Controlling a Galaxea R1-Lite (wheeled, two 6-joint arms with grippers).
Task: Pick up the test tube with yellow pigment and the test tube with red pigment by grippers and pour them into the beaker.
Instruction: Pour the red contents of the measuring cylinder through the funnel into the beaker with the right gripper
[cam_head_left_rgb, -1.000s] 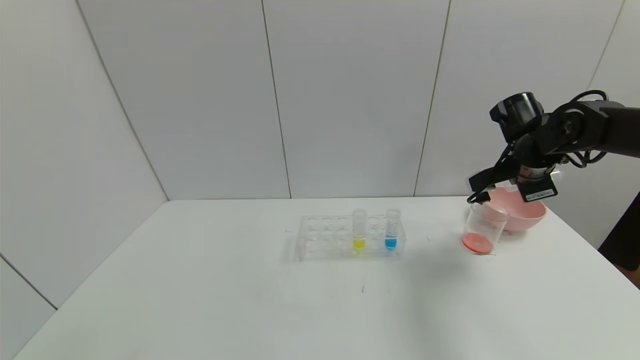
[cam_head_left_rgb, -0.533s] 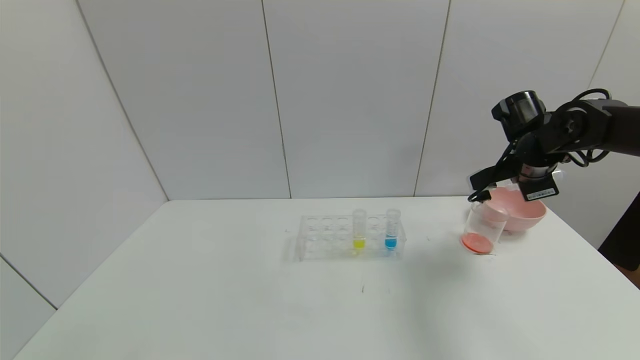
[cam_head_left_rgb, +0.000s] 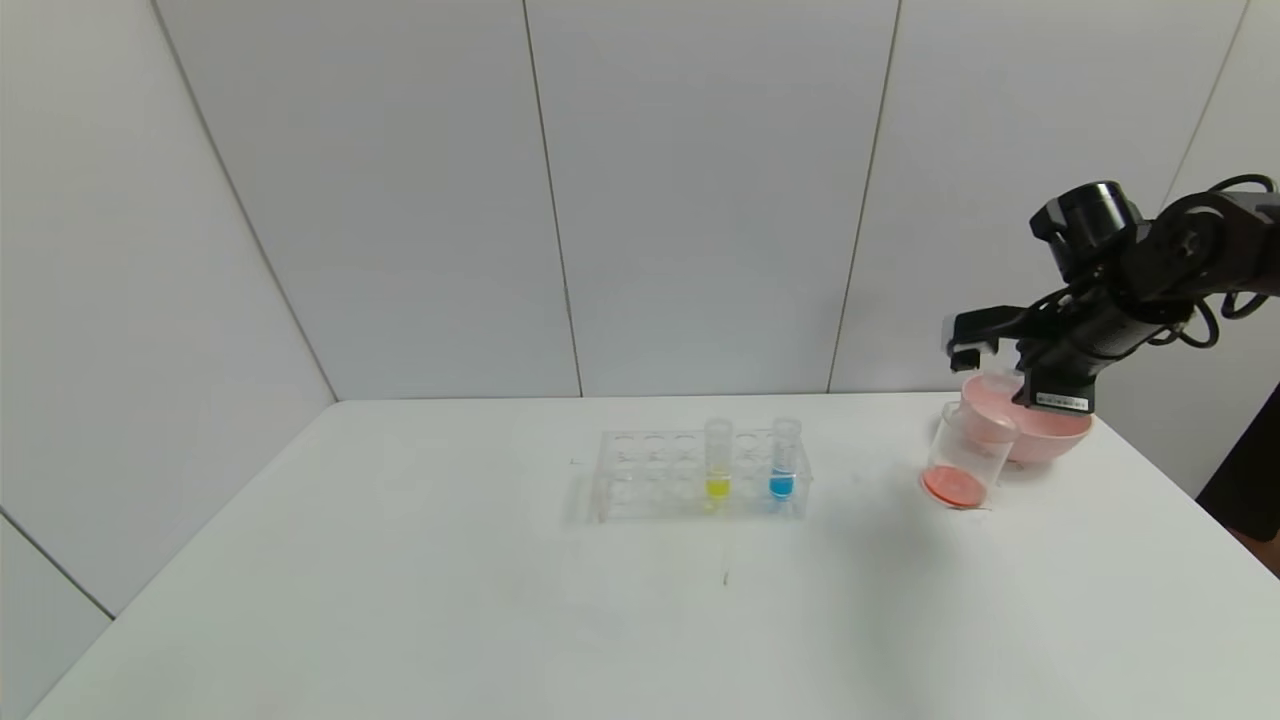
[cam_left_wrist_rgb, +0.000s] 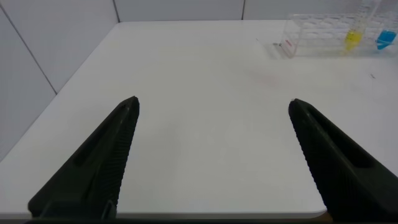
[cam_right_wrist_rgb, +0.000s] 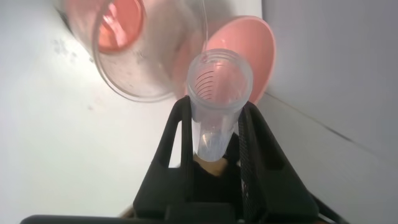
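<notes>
1. Right gripper (cam_right_wrist_rgb: 214, 134): jaws closed on the test tube with red pigment (cam_right_wrist_rgb: 217, 102), one finger on each side of its clear wall. The tube looks nearly empty; only a faint trace shows near its rounded end.
2. Left gripper (cam_left_wrist_rgb: 211, 155): jaws spread wide, nothing between them. It hovers above bare table (cam_head_left_rgb: 400, 600), well apart from the work, and appears idle.
3. From the head view, the right gripper (cam_head_left_rgb: 985, 350) sits above the beaker (cam_head_left_rgb: 965, 455) and the pink bowl (cam_head_left_rgb: 1045, 425), holding the tube at a slant, mouth toward the robot's left.
4. The beaker stands on the table touching or just in front of the pink bowl. A layer of orange-red liquid covers its bottom.
5. The test tube with yellow pigment (cam_head_left_rgb: 718, 460) stands upright in the clear rack (cam_head_left_rgb: 640, 475), yellow liquid at its tip. The blue-tipped tube (cam_head_left_rgb: 783, 460) stands in the same row, one hole between them.
6. Judgement: the red pour looks done or all but done, so about half the task remains.
7. Next move, as I read it: the spent tube has to be put somewhere, then a gripper must take the yellow tube by its upper wall, clear of the blue one.
8. Risk: the tube is slick and thin; a tilted lift could drag the rack.
</notes>
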